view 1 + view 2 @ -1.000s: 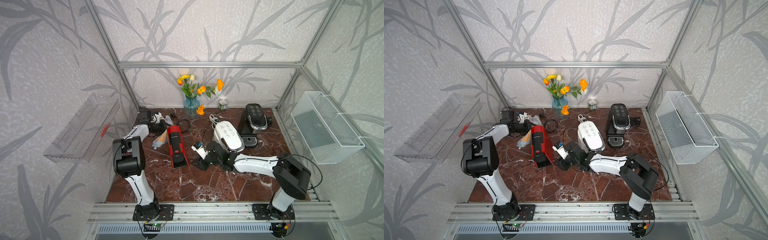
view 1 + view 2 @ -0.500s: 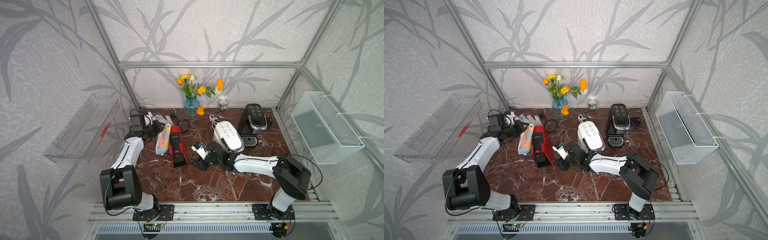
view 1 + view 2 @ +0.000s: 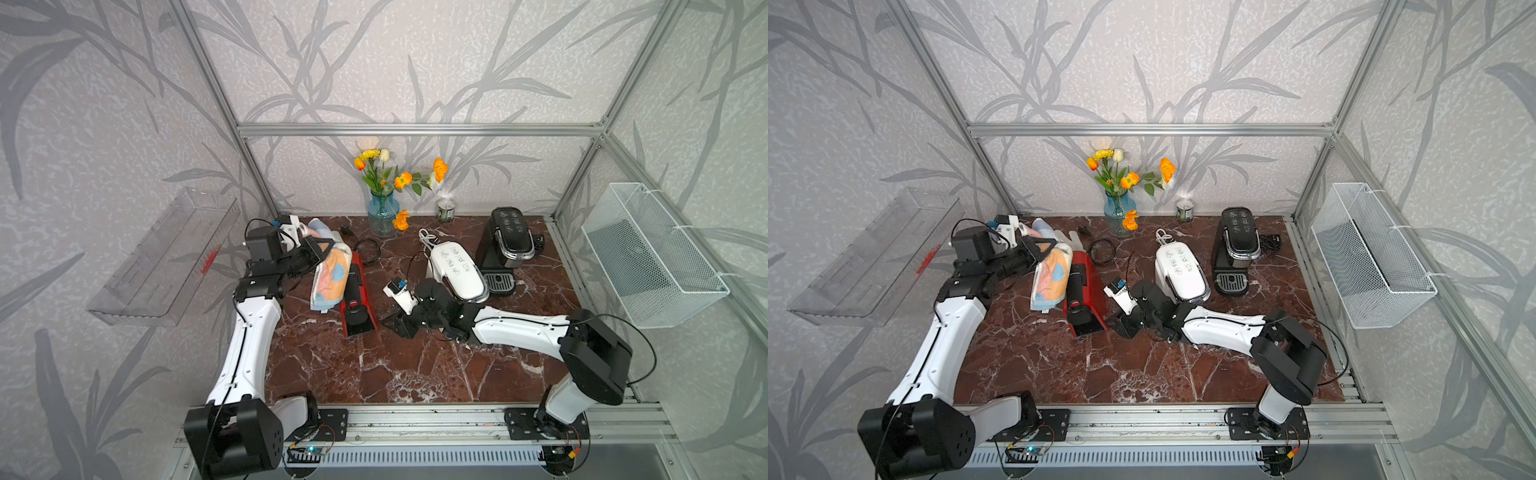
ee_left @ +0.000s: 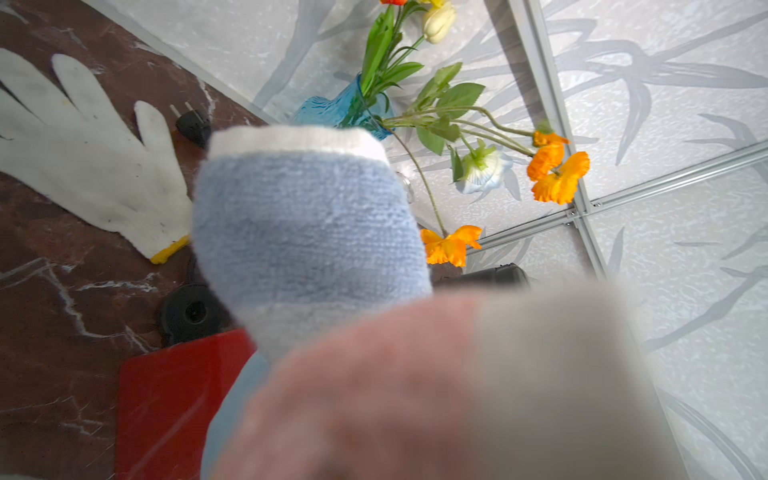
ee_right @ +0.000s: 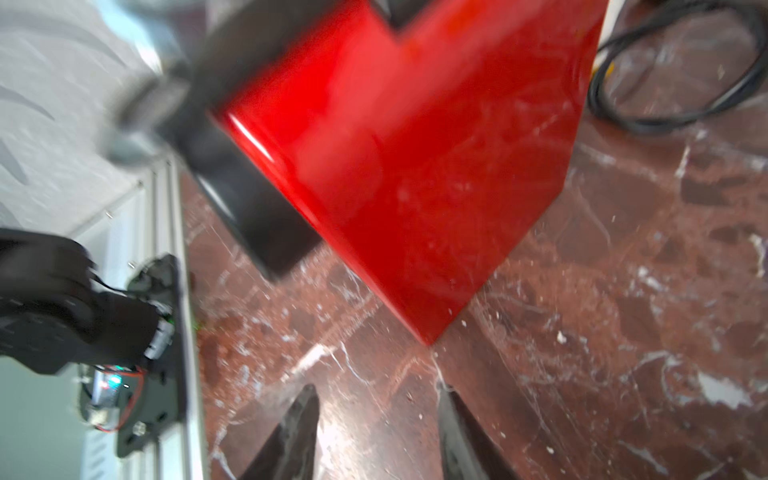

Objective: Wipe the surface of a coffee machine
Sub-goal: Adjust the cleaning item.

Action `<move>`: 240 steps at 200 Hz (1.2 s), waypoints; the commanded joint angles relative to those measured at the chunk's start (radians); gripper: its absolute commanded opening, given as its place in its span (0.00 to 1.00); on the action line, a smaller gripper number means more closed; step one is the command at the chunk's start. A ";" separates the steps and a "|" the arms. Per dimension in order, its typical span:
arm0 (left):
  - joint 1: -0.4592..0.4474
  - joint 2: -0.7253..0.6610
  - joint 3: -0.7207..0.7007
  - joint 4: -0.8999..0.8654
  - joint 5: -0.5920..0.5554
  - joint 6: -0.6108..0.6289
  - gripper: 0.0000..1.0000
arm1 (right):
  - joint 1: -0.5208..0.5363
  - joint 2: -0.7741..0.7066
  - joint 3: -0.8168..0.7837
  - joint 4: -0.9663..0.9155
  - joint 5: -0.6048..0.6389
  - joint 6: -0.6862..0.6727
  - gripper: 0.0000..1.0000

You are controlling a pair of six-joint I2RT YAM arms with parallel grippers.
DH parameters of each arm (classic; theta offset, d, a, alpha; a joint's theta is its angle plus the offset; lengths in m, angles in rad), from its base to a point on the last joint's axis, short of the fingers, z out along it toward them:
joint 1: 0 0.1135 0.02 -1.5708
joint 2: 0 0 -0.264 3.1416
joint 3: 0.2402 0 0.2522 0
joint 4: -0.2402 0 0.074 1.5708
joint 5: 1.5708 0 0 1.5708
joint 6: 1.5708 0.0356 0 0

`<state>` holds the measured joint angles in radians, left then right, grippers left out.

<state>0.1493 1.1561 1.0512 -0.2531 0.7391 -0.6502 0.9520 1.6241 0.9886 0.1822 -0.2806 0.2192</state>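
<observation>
Overhead pair; wrist views near red machine [image 3: 360, 286]

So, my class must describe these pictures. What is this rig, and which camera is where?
Two robot arms are mounted at the front of a marble table. Two pictures look down from overhead; two come from cameras on the arms' wrists. On the table: a red coffee machine, a white coffee machine, a black coffee machine, a flower vase, a white glove. The left gripper is shut on a patterned cloth beside the red machine; the right gripper is open and empty.
</observation>
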 commanded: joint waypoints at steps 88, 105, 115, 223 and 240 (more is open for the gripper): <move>-0.402 -0.136 -0.080 0.069 -0.344 0.090 0.00 | -0.054 -0.305 -0.022 0.037 -0.123 0.197 0.58; -0.432 -0.122 -0.079 0.094 -0.370 0.092 0.00 | -0.053 -0.313 -0.051 0.127 -0.182 0.268 0.63; -0.444 -0.114 -0.071 0.099 -0.376 0.091 0.00 | -0.053 -0.296 -0.060 0.184 -0.215 0.309 0.65; -0.482 -0.126 -0.041 0.082 -0.255 -0.007 0.00 | -0.091 -0.044 0.033 0.436 -0.273 0.511 0.59; -0.482 -0.121 -0.037 0.069 -0.256 -0.008 0.00 | -0.091 -0.047 0.033 0.447 -0.278 0.505 0.41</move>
<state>-0.3275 1.0435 0.9756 -0.1860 0.4477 -0.6403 0.8593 1.5837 0.9833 0.5293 -0.5247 0.7044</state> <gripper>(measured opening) 0.139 0.499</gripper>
